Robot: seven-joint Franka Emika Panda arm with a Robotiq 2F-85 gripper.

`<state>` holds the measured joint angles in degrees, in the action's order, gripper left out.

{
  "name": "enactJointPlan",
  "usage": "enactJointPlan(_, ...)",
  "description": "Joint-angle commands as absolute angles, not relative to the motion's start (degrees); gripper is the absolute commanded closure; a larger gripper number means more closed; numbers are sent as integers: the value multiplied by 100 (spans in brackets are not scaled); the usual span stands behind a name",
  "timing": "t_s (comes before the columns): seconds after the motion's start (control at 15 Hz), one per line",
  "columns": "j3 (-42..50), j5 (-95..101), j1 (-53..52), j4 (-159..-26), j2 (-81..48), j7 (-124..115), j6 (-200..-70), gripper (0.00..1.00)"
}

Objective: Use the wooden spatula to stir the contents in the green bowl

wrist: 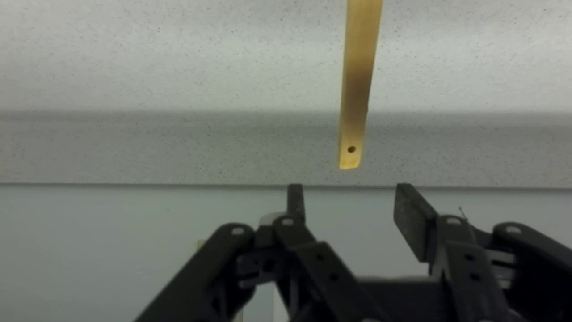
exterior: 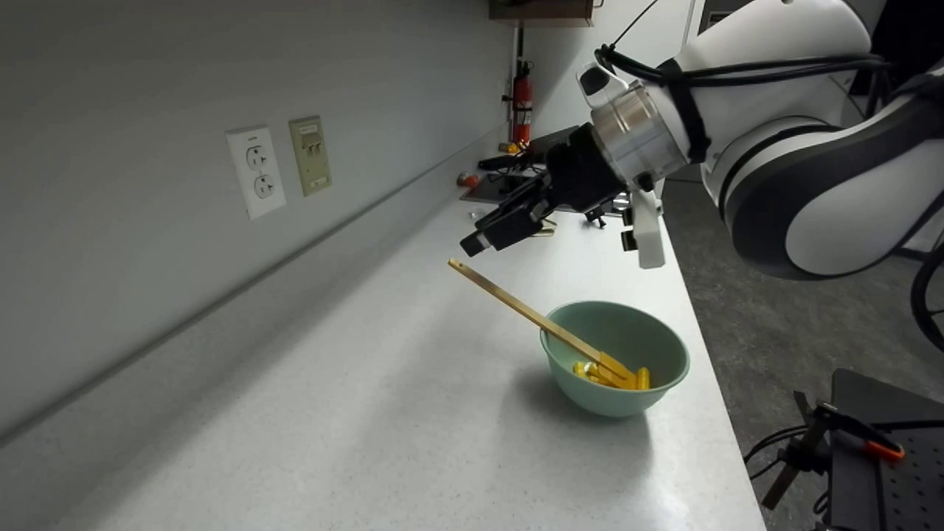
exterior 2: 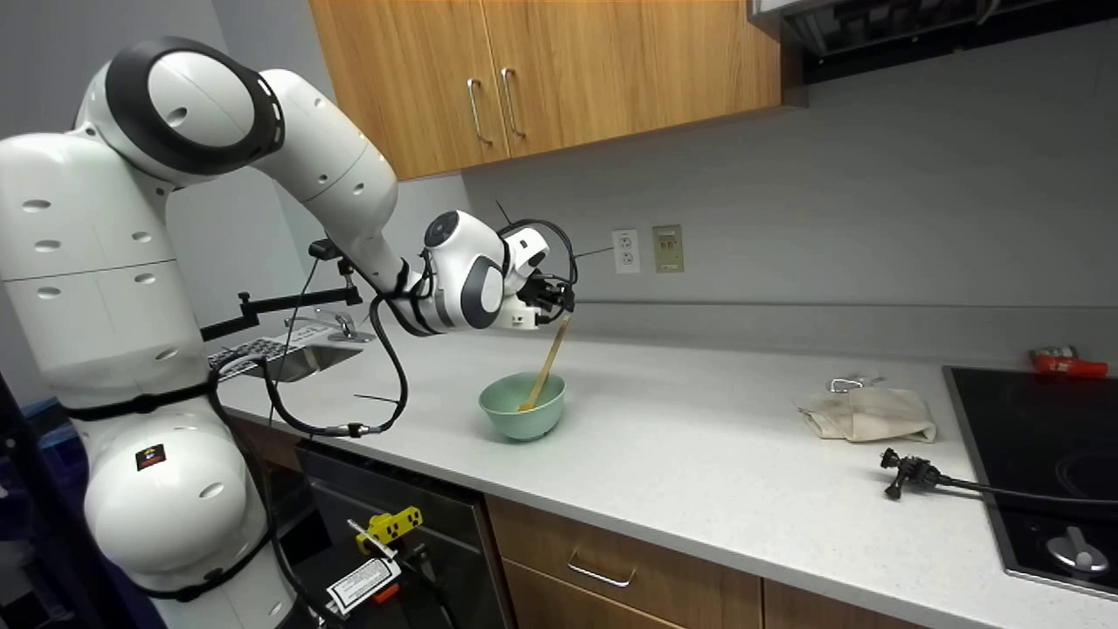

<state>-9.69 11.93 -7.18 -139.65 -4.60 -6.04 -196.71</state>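
The green bowl (exterior: 597,402) stands on the counter near its front edge; it also shows in an exterior view (exterior 2: 524,426). Yellow contents (exterior: 644,378) lie in its bottom. The wooden spatula (exterior: 516,304) leans on the bowl's rim, blade among the pieces, handle pointing up and out toward the wall. It also shows in an exterior view (exterior 2: 548,362). My gripper (exterior: 476,245) is above the handle's end. In the wrist view my gripper (wrist: 349,197) is open and empty, and the spatula's holed handle end (wrist: 359,80) lies ahead of the fingertips, apart from them. The bowl is out of the wrist view.
The back wall with an outlet (exterior: 256,173) and a switch plate (exterior: 310,156) runs along the counter (exterior: 332,413). A folded cloth (exterior 2: 873,415), a black mount (exterior 2: 913,472) and a stove (exterior 2: 1048,437) are farther along. A cabinet (exterior 2: 629,70) hangs above.
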Motion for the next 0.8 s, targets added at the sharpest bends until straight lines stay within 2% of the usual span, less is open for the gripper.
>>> enactJointPlan(0.0,-988,1203,-722,-14243,-8,-642,-19347,12)
enactJointPlan(0.07,-995,1152,-737,-14288,114,-688,-19138,4)
enactJointPlan(0.13,-1051,1196,-734,-14335,218,-809,-18897,1)
enactJointPlan(0.73,-1133,246,-1123,-14692,1587,-603,-16649,0)
